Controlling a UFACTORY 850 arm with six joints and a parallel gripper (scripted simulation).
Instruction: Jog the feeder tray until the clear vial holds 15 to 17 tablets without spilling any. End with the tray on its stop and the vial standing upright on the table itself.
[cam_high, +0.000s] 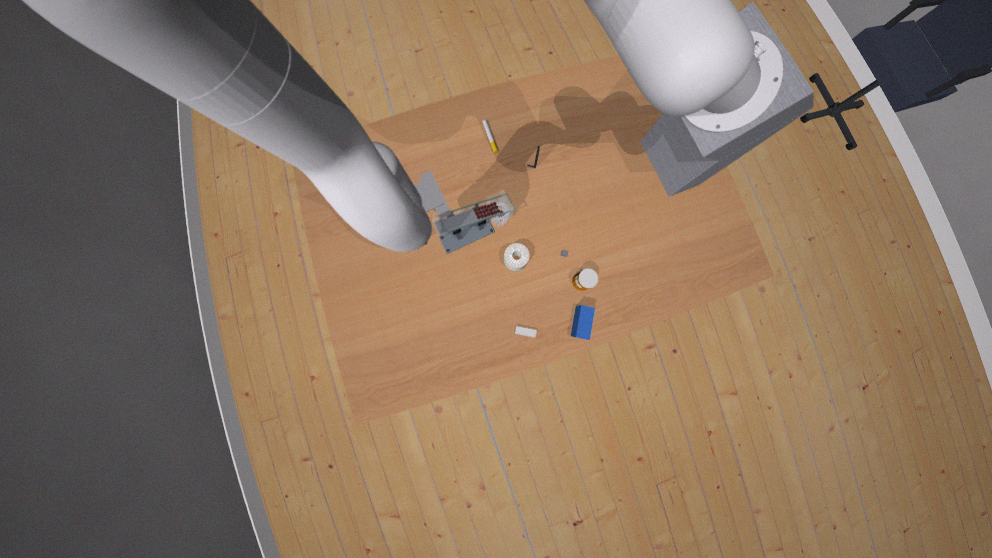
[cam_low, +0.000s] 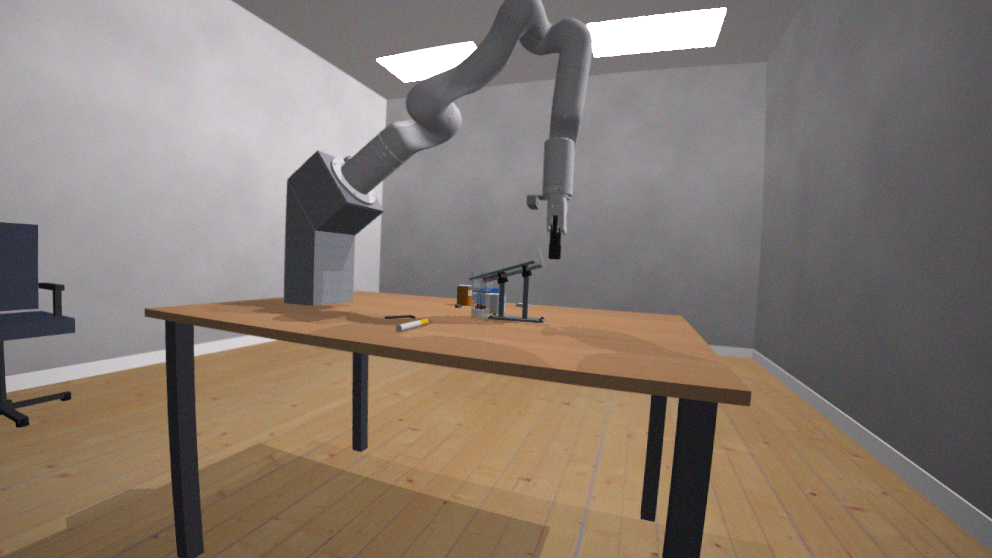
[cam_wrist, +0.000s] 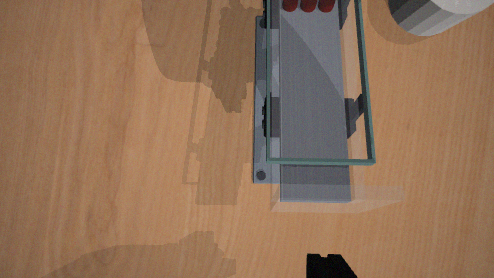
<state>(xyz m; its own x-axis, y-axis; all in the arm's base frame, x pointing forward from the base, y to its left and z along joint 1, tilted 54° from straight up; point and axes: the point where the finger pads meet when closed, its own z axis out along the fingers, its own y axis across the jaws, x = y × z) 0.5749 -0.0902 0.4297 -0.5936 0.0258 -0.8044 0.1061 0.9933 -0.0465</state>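
The feeder tray (cam_high: 475, 216) is a grey chute with clear walls on a small stand, near the table's middle. In the side view the tray (cam_low: 506, 272) slopes, with its high end toward my gripper. Dark red tablets (cam_high: 487, 208) crowd its low end and also show at the top edge of the wrist view (cam_wrist: 307, 5). The clear vial (cam_high: 502, 222) stands under that low end; I cannot count the tablets in it. My gripper (cam_low: 554, 246) is shut and empty, hanging just above and beyond the tray's high end. Its black fingertips (cam_wrist: 330, 265) show just off the tray's end (cam_wrist: 317, 160).
A white tape roll (cam_high: 516, 256) lies beside the tray and shows in the wrist view's top right corner (cam_wrist: 430, 15). An orange bottle with a white cap (cam_high: 586, 279), a small grey cube (cam_high: 564, 253), a blue box (cam_high: 583, 321) and a white block (cam_high: 525, 331) lie further off. A marker (cam_high: 490, 135) and a hex key (cam_high: 534, 158) lie toward the robot base (cam_high: 721, 138).
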